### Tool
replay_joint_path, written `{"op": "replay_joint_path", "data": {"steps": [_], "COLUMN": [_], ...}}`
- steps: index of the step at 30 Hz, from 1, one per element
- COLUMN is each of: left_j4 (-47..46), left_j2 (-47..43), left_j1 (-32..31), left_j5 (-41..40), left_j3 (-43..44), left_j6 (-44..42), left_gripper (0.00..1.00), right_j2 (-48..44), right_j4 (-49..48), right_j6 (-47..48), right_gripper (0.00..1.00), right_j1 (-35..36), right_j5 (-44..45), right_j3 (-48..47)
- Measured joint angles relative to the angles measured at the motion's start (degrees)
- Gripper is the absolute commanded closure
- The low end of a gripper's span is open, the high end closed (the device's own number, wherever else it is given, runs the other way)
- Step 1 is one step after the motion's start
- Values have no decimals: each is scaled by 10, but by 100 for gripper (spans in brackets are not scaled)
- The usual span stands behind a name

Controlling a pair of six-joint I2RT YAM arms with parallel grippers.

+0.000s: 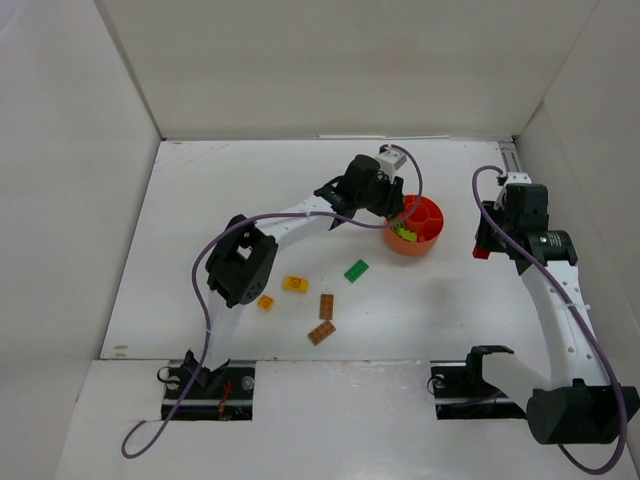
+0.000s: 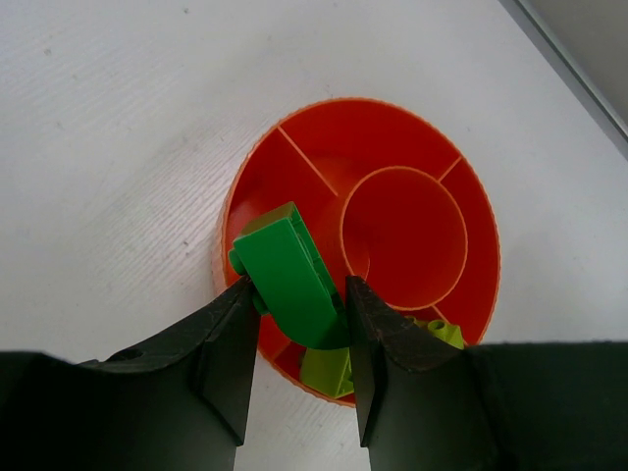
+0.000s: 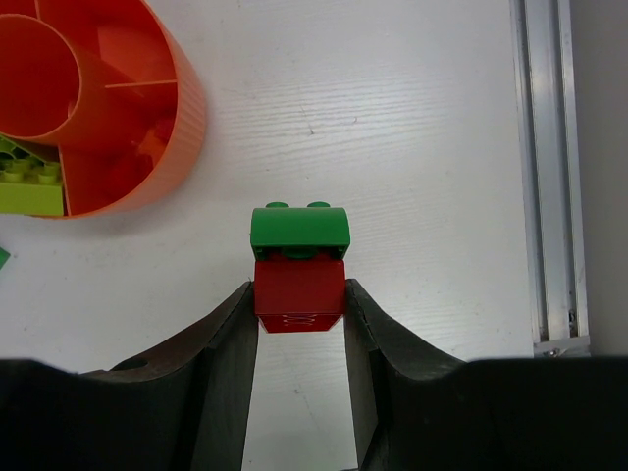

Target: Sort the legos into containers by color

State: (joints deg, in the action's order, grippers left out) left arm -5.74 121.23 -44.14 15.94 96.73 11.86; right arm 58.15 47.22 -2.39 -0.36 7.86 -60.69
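The orange-red bowl (image 1: 428, 228) with inner dividers stands right of the table's middle. My left gripper (image 2: 299, 287) hovers over its near rim, shut on a green brick (image 2: 285, 265) that tilts above an outer compartment. Lime bricks (image 2: 329, 371) lie in the compartment below it. My right gripper (image 3: 299, 294) is to the right of the bowl (image 3: 167, 128), shut on a red brick (image 3: 299, 285) that has a green brick (image 3: 299, 228) stuck on its far end. Loose on the table lie a green brick (image 1: 356, 270), a yellow one (image 1: 294, 284), an orange one (image 1: 265, 302) and two brown ones (image 1: 326, 306).
White walls close in the table on three sides. A metal rail (image 3: 545, 167) runs along the right edge, close to my right gripper (image 1: 482, 250). The left arm (image 1: 290, 225) stretches across the table's middle toward the bowl, with its purple cable looping over it.
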Motion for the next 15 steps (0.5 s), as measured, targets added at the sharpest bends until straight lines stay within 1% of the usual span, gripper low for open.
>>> {"op": "replay_joint_path", "data": {"steps": [5,7,9,11,15], "left_j4": [0,-1,0,0,0], "left_j2": [1,1,1,1,2], "left_j1": [0,0,0,0,0], "left_j5": [9,11,15,19,25], "left_j3": [-12,-14,-15,-15,-15], "left_j6": [0,0,0,0,0], "left_gripper": [89,87,84,78,77], "right_j2": [0,0,0,0,0], "right_j4": [0,0,0,0,0], "right_j6": [0,0,0,0,0], "right_gripper": [94,94,94,94,94], "right_j1": [0,0,0,0,0], "right_j5": [1,1,1,1,1], "right_j3": [0,0,0,0,0]}}
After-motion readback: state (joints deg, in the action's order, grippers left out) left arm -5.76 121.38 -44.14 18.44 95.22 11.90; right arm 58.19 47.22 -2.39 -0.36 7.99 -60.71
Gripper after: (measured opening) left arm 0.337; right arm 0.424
